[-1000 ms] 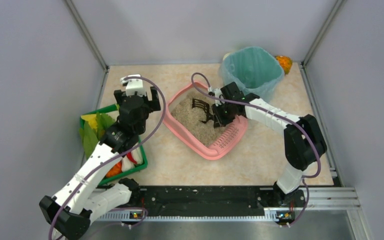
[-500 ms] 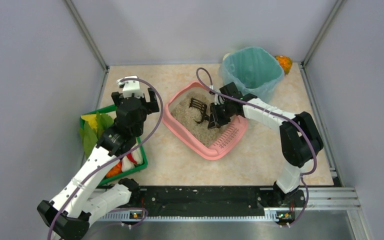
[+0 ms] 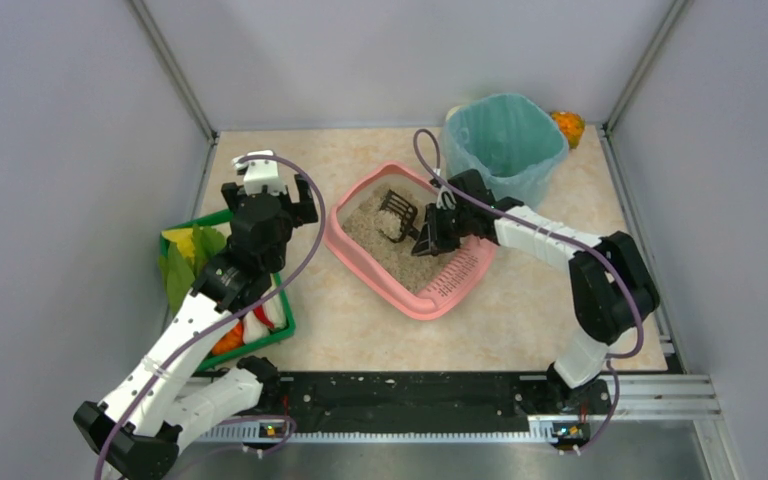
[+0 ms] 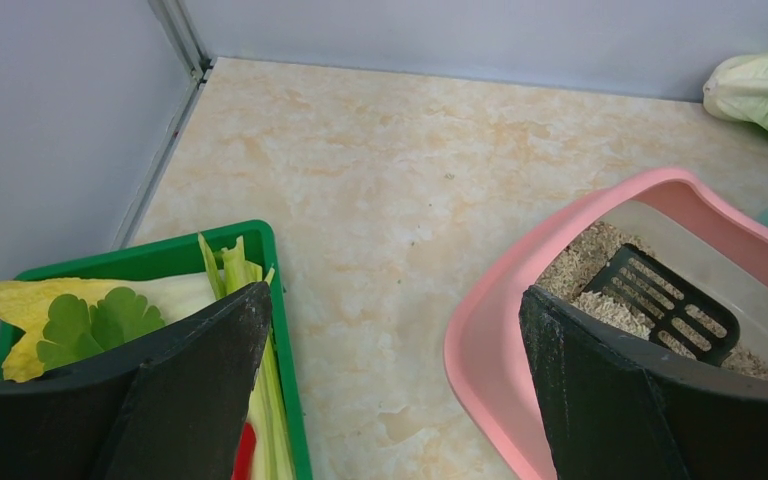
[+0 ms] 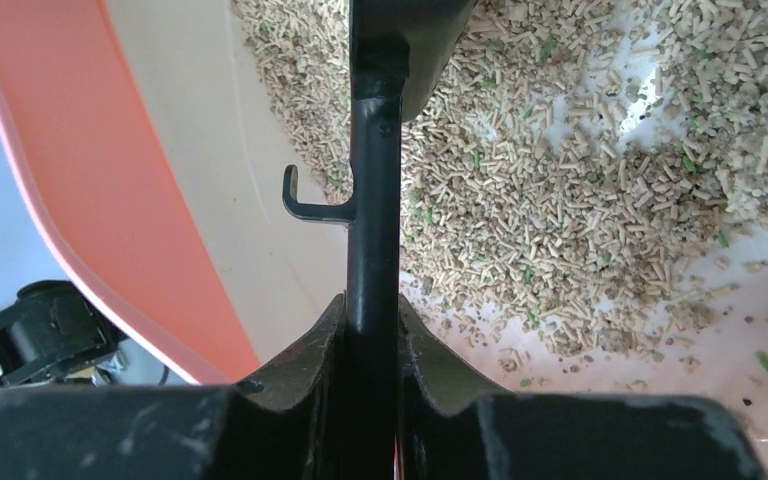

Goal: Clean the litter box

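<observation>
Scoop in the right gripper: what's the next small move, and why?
Probably lift the scoop a little and hold it level. The right gripper is shut on its handle. The slotted head sits low in the litter box with litter lying on it, and the bin stands just behind. Raising it should let loose litter fall through before any carry to the bin.

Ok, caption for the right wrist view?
Right fingers clamp the black scoop handle above pellet litter in the pink litter box.

L arm stood stretched fwd, pincer (image 4: 395, 300) wide apart. R arm bent inward, pincer (image 5: 372, 312) clamped on scoop (image 5: 373, 190) handle.
</observation>
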Robot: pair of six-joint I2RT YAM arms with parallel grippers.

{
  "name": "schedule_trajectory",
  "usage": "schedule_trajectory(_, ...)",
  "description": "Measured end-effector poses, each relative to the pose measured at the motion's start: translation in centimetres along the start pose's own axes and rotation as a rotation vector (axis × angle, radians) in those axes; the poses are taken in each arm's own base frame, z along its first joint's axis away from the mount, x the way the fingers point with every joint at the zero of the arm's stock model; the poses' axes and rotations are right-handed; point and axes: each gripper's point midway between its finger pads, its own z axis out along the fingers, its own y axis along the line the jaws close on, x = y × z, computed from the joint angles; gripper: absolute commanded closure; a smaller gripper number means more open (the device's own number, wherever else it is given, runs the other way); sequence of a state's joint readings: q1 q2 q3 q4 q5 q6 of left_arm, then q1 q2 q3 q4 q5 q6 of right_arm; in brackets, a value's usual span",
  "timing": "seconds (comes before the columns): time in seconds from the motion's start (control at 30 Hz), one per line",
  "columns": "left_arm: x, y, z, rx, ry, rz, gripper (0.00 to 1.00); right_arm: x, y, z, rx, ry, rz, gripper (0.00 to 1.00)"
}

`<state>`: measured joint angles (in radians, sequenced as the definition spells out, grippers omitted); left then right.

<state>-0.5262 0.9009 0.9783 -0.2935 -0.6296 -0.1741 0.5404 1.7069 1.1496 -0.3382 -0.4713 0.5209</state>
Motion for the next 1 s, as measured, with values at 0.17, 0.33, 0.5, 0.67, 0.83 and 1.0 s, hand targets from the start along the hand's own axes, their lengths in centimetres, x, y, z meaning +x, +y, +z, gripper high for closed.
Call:
schedule_trajectory(0.17,0.0,0.0,0.0,0.001,0.001,0.0,0.01,-0.4,0.7,-1.3,-0.013,-0.046,0.017,1.0)
schedule_trajectory(0.33,0.0,-0.1,0.0,0.005,0.0,-0.002,0.01,-0.9,1.5,-2.3,-0.041,-0.095,0.018,1.0)
schedule_trajectory(0.5,-0.1,-0.2,0.0,0.012,-0.001,-0.009,0.01,-0.2,1.4,-3.0,-0.061,-0.111,0.052,1.0)
schedule_trajectory(0.67,-0.1,-0.3,0.0,0.017,0.0,-0.014,0.01,0.1,1.9,-3.9,-0.088,-0.138,0.066,1.0)
schedule_trajectory(0.83,-0.3,-0.6,-0.1,0.031,0.001,-0.019,0.01,-0.3,2.7,-5.1,-0.137,-0.191,0.076,1.0)
schedule_trajectory(1.0,-0.4,-0.7,-0.2,0.037,0.0,-0.024,0.01,-0.1,2.6,-5.5,-0.183,-0.222,0.109,1.0)
